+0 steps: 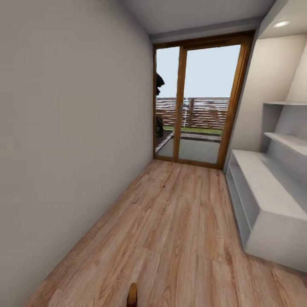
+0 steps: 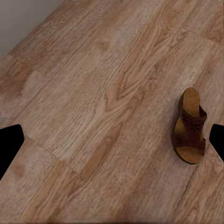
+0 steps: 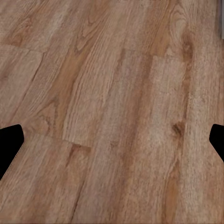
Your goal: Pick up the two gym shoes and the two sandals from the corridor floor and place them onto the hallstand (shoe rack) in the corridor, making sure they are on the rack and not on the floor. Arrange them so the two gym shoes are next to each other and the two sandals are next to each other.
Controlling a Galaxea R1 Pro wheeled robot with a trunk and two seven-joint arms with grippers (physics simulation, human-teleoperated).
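Note:
One brown sandal (image 2: pixel 189 127) with a tan insole lies flat on the corridor floor (image 2: pixel 93 116) in the left wrist view. It sits between the dark fingertips of my left gripper (image 2: pixel 112 144), close to one fingertip (image 2: pixel 217 140); the gripper is open and holds nothing. A brown sandal end (image 1: pixel 132 294) pokes up at the bottom edge of the head view. My right gripper (image 3: pixel 112 144) is open over bare planks (image 3: pixel 116 116). The hallstand (image 1: pixel 264 183), low and white-grey with open shelf levels, stands along the right wall. The gym shoes are out of view.
A grey wall (image 1: pixel 64 149) runs along the left. A wood-framed glass door (image 1: pixel 200 106) closes the corridor's far end. Thin floating shelves (image 1: pixel 290 143) hang above the hallstand. Wood flooring (image 1: pixel 170 221) stretches between the wall and the hallstand.

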